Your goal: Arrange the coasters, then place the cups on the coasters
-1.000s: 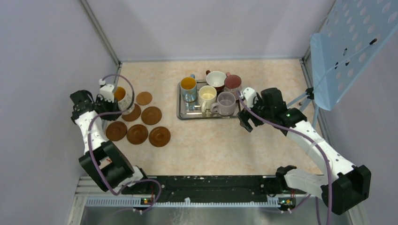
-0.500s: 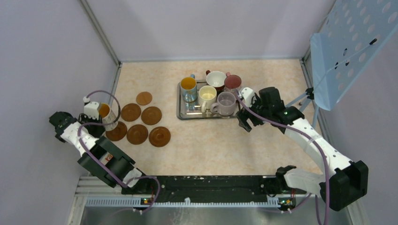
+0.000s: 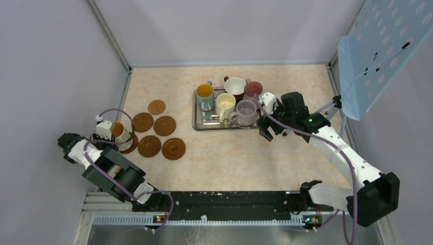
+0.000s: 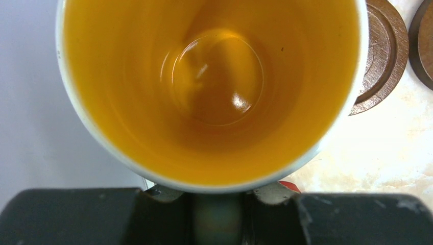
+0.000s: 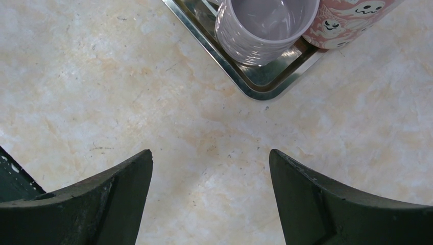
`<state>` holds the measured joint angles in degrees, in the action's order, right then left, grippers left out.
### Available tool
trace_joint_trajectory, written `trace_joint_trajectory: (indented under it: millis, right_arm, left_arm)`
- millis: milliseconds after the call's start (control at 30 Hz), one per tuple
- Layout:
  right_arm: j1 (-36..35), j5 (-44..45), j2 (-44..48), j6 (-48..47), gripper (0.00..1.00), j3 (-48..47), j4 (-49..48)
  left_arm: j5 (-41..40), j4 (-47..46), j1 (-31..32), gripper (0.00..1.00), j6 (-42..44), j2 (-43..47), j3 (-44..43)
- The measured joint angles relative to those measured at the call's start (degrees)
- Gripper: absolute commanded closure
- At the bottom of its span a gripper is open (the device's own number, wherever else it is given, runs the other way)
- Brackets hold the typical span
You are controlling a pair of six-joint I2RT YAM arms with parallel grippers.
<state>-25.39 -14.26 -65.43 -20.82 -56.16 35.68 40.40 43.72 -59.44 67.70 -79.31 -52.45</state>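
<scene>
So the white patterned cup has travelled. A second ago the left arm has it up over the coasters closer to the steel tray. Now it sits lower, over the coaster that lies farthest from the tray. The other five coasters lie in their loose cluster between that one and the tray's left side, and none of them has shifted.

The left gripper is clamped on the cup, apparently at the handle side, with the orange inside filling the wrist view. In that view the target coaster pokes out from under the rim on one side only, so I'd say the cup isn't centred on the raised ring. I can't tell whether the base is touching the coaster or hanging just above it.

The right gripper has barely budged. It's parked just off the tray corner nearest the lilac cup, with its jaws spread wide and nothing in them, only bare tabletop between them in the wrist view. The lilac cup stands in the tray with the blue cup, the cream cup, the cup with the white inside and the maroon-pink cup.

My read is that the coasters are laid out and this is cup one of six going down. A small nudge toward the tray before letting go would probably seat it better. The right arm looks set to go for the lilac one.
</scene>
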Motion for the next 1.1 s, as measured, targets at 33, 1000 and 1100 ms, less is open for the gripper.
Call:
trace_joint_trajectory:
  millis: [33,1000,1100]
  right_arm:
    - [0.0,0.0,-0.04,0.0,0.17,-0.11,0.13]
    - [-0.11,0.02,-4.35,-0.17,0.17,-3.41,1.88]
    - [-0.11,0.02,-4.61,-0.17,0.17,-3.67,1.79]
  left_arm:
    - [0.17,-0.07,0.0,1.0,0.26,0.0,0.26]
    - [2.99,-6.67,0.31,0.98,3.21,-7.39,0.72]
    - [3.19,-7.26,0.42,0.96,3.21,-7.48,0.94]
